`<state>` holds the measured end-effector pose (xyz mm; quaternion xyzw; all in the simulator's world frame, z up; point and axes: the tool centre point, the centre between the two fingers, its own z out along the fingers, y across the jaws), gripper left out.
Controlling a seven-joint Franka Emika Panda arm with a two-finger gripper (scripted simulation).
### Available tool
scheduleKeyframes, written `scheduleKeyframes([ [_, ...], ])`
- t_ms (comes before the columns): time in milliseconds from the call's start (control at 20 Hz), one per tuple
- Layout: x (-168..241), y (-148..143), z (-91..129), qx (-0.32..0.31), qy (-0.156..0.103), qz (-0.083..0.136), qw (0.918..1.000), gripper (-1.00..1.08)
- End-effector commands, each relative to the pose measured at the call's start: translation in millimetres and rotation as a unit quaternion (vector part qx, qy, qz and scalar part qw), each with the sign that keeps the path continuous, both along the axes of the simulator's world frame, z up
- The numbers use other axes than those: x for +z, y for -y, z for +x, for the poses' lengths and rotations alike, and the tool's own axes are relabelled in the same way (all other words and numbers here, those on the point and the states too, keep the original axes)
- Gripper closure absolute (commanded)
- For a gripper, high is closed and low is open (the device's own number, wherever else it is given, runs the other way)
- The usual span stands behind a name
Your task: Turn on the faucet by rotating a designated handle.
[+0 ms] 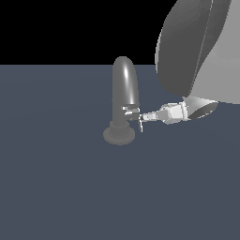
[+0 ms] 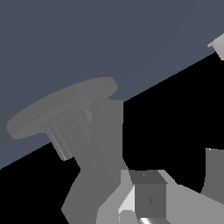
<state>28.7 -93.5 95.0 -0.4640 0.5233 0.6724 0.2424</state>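
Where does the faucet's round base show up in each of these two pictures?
Exterior view: the round stepped base sits a little left of centre on the dark floor, under the arched faucet.
Wrist view: the base appears tilted, as a flat disc in the middle-left area, seen against the same floor.
Shared landmark: the faucet pipe that rises from the base.

The arm (image 1: 197, 47) looms large at the exterior view's right, its white gripper (image 1: 142, 117) stretched sideways toward that view's left — fingers close together, their exact gap unclear — low above the surface.
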Motion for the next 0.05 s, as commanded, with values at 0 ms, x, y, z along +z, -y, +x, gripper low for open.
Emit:
scheduleKeyframes([
  [0, -56.0, -8.5, 0.3, -0.029, -0.023, -0.02, 0.9991, 1.08],
])
